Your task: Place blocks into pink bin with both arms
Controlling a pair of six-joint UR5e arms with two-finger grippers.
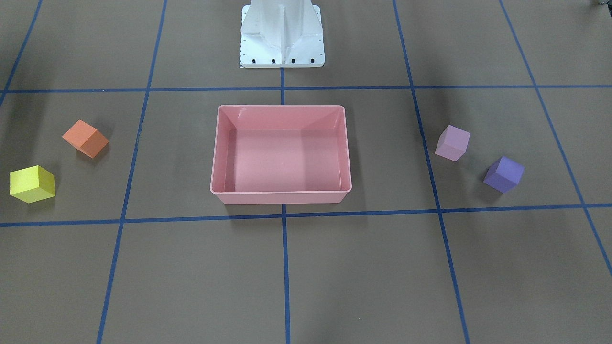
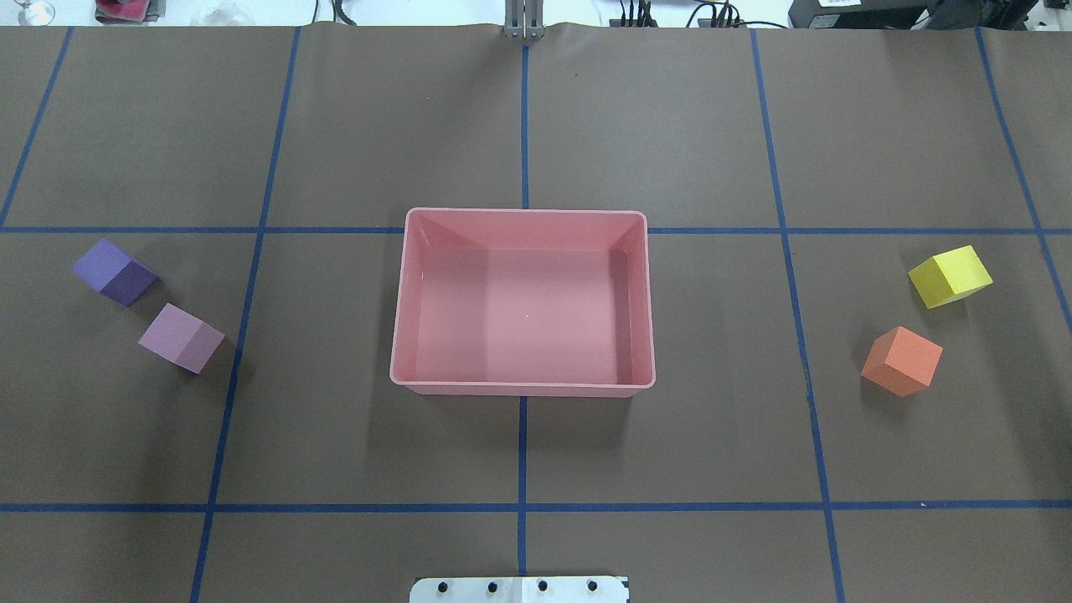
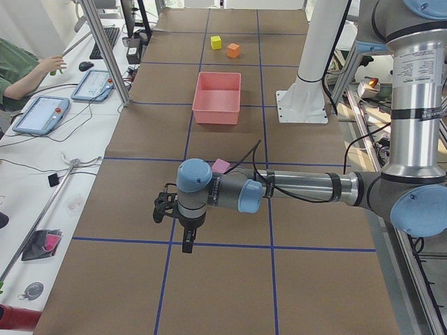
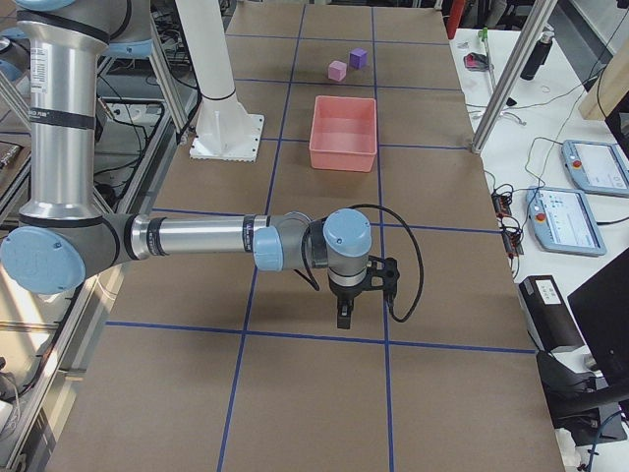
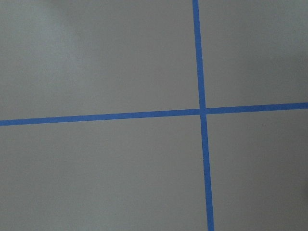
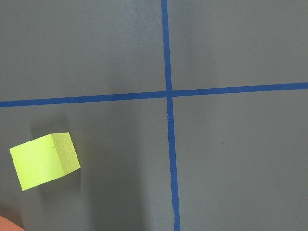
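Seen from over the robot's shoulders, nearest the white pedestal (image 2: 519,590) sit the orange block (image 2: 903,360) on the right of the desk (image 2: 670,452) and the pale lilac block (image 2: 180,337) on the left, both resting flat and turned askew to the blue tape lines (image 2: 523,469). Between them, well apart from both, the pink bin (image 2: 523,389) stands with nothing in it. It looks like thin, light plastic that would probably slide if knocked, so a drop from just over its floor seems wiser than a push. A little farther out lie the yellow block (image 2: 950,276), near the orange one but not touching it, and the purple block (image 2: 113,270), just beside the lilac one. All four cubes are matte and sharp-edged. I judge them light, stiff enough to hold shape and not slippery, so a modest squeeze should do. The best hold is across two opposite side faces at mid-height, with the wrist turned to match each cube's skew so that no corner gets pinched. Farthest out, the left gripper (image 3: 187,244) and the right gripper (image 4: 343,317) hang over bare desk towards its two ends. From these side views I cannot tell whether their fingers are apart or together.
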